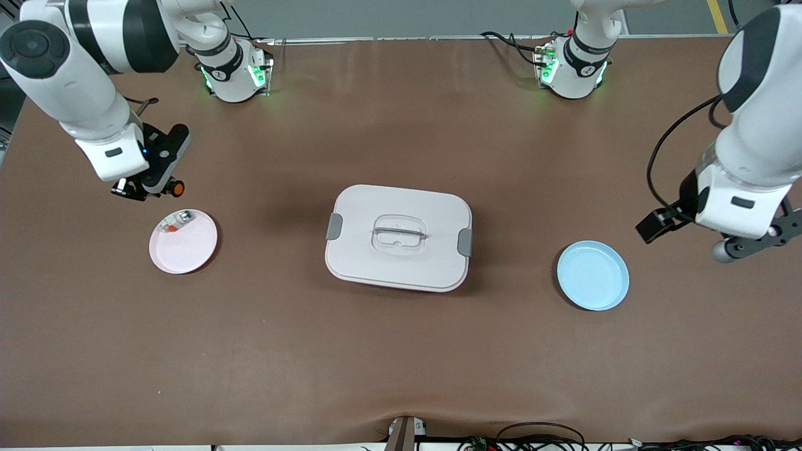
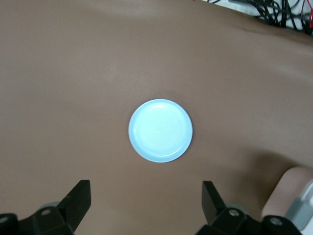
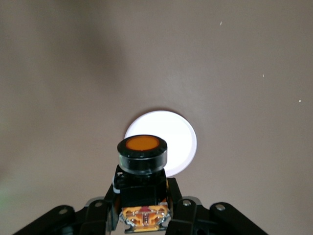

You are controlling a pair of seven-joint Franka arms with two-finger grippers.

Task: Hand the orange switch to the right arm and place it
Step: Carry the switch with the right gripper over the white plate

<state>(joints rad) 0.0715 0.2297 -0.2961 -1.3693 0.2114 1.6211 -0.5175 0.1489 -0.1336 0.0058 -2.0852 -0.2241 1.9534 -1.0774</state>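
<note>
The orange switch (image 1: 174,186) is a stubby black part with a round orange button end. My right gripper (image 1: 150,188) is shut on it and holds it in the air, over the table just beside a pink plate (image 1: 188,250). In the right wrist view the switch (image 3: 142,161) sits between the fingers of my right gripper (image 3: 143,215), button end pointing away, with the plate (image 3: 183,142) below. My left gripper (image 1: 749,244) is open and empty over the table at the left arm's end; in its wrist view the left gripper (image 2: 145,200) shows a blue plate on the table between its fingers.
A clear-white part with red and silver bits (image 1: 175,221) lies on the pink plate. A white lidded box (image 1: 398,237) stands mid-table. An empty blue plate (image 1: 593,275) lies toward the left arm's end and also shows in the left wrist view (image 2: 160,130).
</note>
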